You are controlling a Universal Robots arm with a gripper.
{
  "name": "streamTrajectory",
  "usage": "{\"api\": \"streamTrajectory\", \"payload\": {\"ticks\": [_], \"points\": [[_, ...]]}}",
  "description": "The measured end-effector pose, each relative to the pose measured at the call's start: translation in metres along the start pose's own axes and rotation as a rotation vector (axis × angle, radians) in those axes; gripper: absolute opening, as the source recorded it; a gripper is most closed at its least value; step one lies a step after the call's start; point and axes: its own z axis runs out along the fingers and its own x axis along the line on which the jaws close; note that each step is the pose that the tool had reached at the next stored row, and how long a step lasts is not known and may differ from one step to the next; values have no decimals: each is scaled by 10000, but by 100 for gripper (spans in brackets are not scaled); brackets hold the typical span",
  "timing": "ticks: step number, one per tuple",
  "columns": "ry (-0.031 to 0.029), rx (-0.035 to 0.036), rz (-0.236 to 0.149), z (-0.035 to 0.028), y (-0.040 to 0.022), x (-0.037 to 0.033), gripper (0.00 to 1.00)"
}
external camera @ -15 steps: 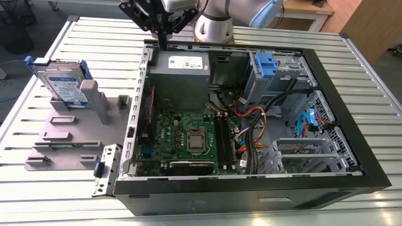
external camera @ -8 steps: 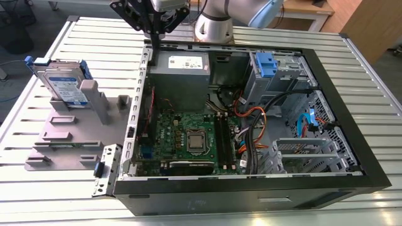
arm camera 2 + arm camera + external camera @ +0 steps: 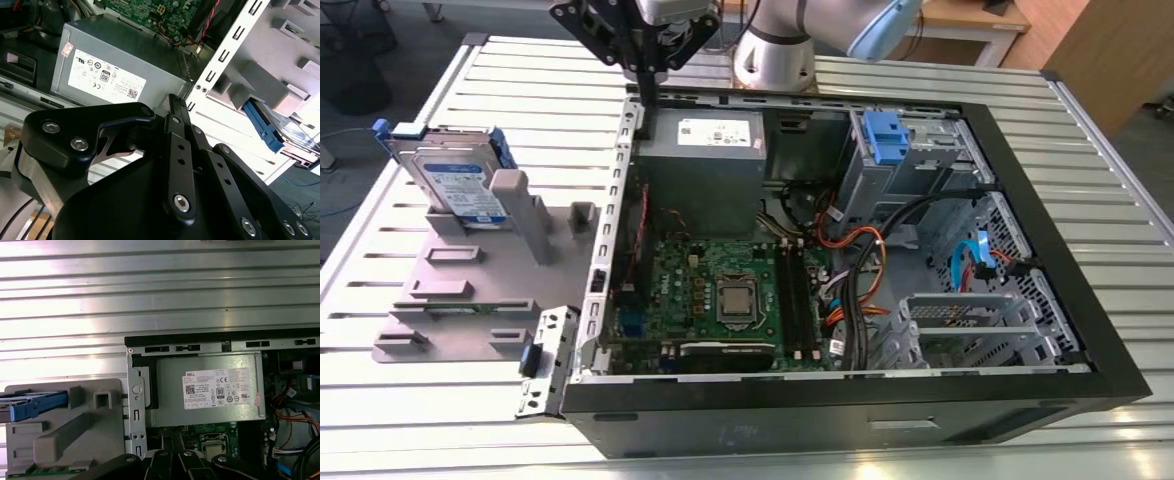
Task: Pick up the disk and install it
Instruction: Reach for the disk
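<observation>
The disk (image 3: 458, 182) stands on edge in the grey slotted stand (image 3: 480, 290) at the exterior view's left, outside the case, its white-and-blue label facing out and its blue carrier frame around it. In both wrist views its blue frame shows, disk (image 3: 267, 129) and disk (image 3: 35, 405). My gripper (image 3: 636, 125) hangs above the case's back left wall, to the right of the disk and well apart from it. Its fingers look shut with nothing between them, gripper (image 3: 173, 100).
The open computer case (image 3: 1067, 250) lies on the slatted metal table (image 3: 520, 80). Inside it are a grey power supply (image 3: 700, 150), the motherboard (image 3: 720, 290), cables and a narrow blue bracket (image 3: 883, 135) at the drive bays. The arm's base (image 3: 774, 55) stands behind the case.
</observation>
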Motion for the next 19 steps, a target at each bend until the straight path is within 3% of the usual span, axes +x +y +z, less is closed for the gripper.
{"api": "streamTrajectory", "payload": {"ticks": [19], "points": [[0,-1,0,-2,-7,100,11]]}}
